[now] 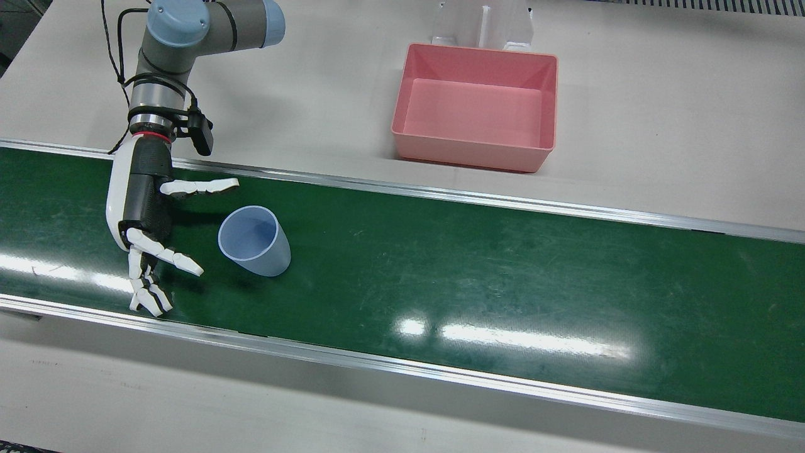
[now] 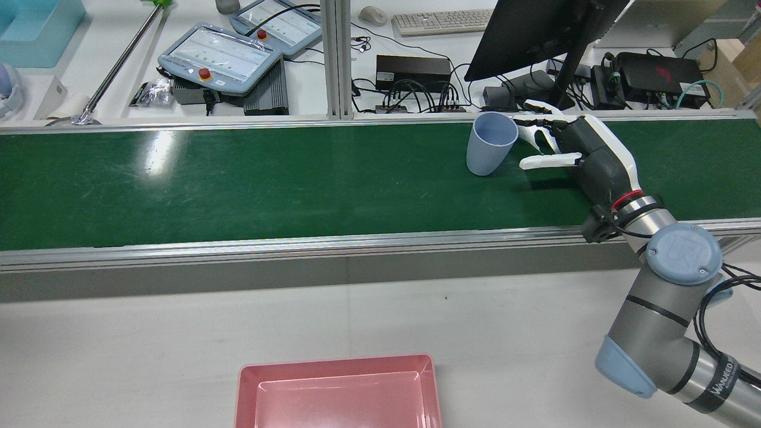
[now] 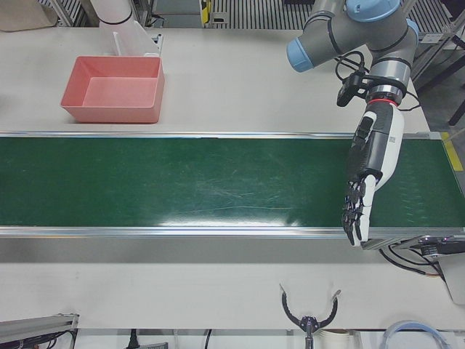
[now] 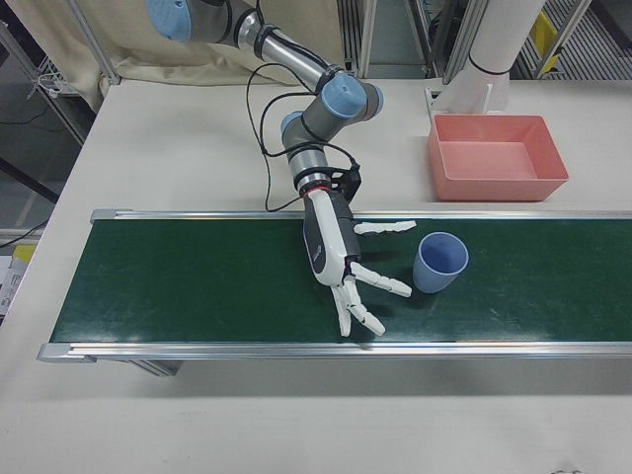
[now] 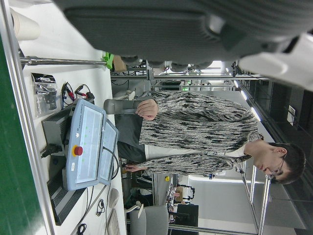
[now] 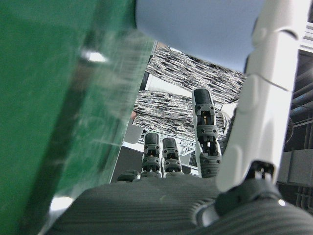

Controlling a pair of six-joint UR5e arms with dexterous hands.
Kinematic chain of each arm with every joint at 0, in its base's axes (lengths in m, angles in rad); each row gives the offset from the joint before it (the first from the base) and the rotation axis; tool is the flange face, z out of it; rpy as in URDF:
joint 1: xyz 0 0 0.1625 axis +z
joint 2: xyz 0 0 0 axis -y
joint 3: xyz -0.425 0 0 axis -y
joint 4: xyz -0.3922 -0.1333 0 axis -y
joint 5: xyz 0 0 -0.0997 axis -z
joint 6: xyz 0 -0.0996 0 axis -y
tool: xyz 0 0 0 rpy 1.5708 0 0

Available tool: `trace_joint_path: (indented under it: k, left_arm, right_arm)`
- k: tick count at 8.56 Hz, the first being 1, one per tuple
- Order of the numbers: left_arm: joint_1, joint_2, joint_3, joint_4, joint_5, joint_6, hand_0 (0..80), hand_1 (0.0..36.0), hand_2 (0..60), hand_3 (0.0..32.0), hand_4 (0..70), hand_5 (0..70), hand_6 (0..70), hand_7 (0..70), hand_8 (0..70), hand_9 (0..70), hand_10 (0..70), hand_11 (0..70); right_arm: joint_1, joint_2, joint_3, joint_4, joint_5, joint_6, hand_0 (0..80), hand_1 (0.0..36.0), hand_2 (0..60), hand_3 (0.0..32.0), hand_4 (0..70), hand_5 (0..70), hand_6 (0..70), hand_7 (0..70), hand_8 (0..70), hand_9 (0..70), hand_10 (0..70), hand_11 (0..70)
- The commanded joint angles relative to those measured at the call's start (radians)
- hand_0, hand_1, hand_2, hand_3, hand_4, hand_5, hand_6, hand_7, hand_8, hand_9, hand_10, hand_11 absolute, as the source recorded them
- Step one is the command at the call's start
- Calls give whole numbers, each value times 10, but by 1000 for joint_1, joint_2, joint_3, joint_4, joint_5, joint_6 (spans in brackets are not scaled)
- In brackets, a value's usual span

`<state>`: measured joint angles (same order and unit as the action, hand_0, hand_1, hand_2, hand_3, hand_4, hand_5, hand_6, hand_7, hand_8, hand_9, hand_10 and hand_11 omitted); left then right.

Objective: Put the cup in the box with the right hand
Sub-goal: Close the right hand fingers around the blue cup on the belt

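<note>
Green belt (image 1: 478,277) runs across a pale table (image 1: 660,94) — shiny spots of light sit on it. On the belt stands a blue cup (image 1: 254,241), upright and open at the top.

Just beside the cup is the right hand (image 1: 146,220). In the front view the hand sits at about 9 o'clock from the cup. Its fingers (image 1: 165,254) are spread wide and hold nothing. One finger reaches out above the cup's rim side and the others point past its near side, so the cup sits in the open gap by the palm. I cannot tell if any finger touches the cup. In the rear view the cup (image 2: 489,144) is just left of the right hand (image 2: 585,151).

A pink box (image 1: 476,106) rests on the table off the belt, at about 2 o'clock from the cup in the front view and well apart from it. It has nothing in it.

The left hand (image 3: 370,174) hangs over the far end of the belt in the left-front view — its fingers (image 3: 354,214) point down, fairly straight and close side by side, holding nothing.
</note>
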<state>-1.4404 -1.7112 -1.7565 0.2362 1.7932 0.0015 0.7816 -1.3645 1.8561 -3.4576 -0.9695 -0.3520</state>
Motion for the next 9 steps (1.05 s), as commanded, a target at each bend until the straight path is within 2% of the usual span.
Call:
trace_joint_path:
  k: [1, 2, 3, 4, 5, 6, 7, 8, 9]
  left_arm:
    - [0, -1, 0, 0, 0, 0, 0, 0, 0, 0, 0, 0, 0, 0, 0, 0, 0, 0]
    - [0, 1, 0, 0, 0, 0, 0, 0, 0, 0, 0, 0, 0, 0, 0, 0, 0, 0]
    - [0, 1, 0, 0, 0, -2, 0, 0, 0, 0, 0, 0, 0, 0, 0, 0, 0, 0]
    - [0, 1, 0, 0, 0, 0, 0, 0, 0, 0, 0, 0, 0, 0, 0, 0, 0, 0]
    - [0, -1, 0, 0, 0, 0, 0, 0, 0, 0, 0, 0, 0, 0, 0, 0, 0, 0]
    - [0, 1, 0, 0, 0, 0, 0, 0, 0, 0, 0, 0, 0, 0, 0, 0, 0, 0]
    - [0, 1, 0, 0, 0, 0, 0, 0, 0, 0, 0, 0, 0, 0, 0, 0, 0, 0]
    - [0, 1, 0, 0, 0, 0, 0, 0, 0, 0, 0, 0, 0, 0, 0, 0, 0, 0]
    - [0, 1, 0, 0, 0, 0, 0, 0, 0, 0, 0, 0, 0, 0, 0, 0, 0, 0]
  right_arm:
    - [1, -1, 0, -2, 0, -4, 558, 175, 62, 0, 265, 63, 62, 219, 116, 208, 0, 17]
    - [2, -1, -1, -3, 6, -7, 554, 185, 95, 0, 258, 63, 63, 223, 117, 211, 0, 18]
    - [2, -4, 0, -3, 37, -9, 564, 168, 31, 0, 288, 64, 65, 231, 122, 218, 5, 25]
    - [2, -4, 0, -20, 72, -9, 555, 191, 102, 0, 268, 66, 70, 248, 130, 231, 13, 37]
    - [2, -1, 11, -81, 81, -5, 558, 194, 121, 0, 295, 71, 85, 310, 158, 278, 30, 61]
    - [5, -4, 21, -109, 81, -2, 569, 331, 600, 0, 319, 110, 147, 548, 250, 427, 111, 186]
    - [13, -11, 44, -110, 81, -4, 572, 360, 600, 0, 700, 175, 360, 700, 601, 700, 424, 611]
    - [21, -14, 82, -112, 81, -5, 572, 360, 600, 0, 700, 180, 397, 700, 668, 700, 505, 700]
    - [22, -15, 127, -114, 80, -19, 589, 360, 600, 0, 700, 181, 392, 700, 663, 700, 507, 700]
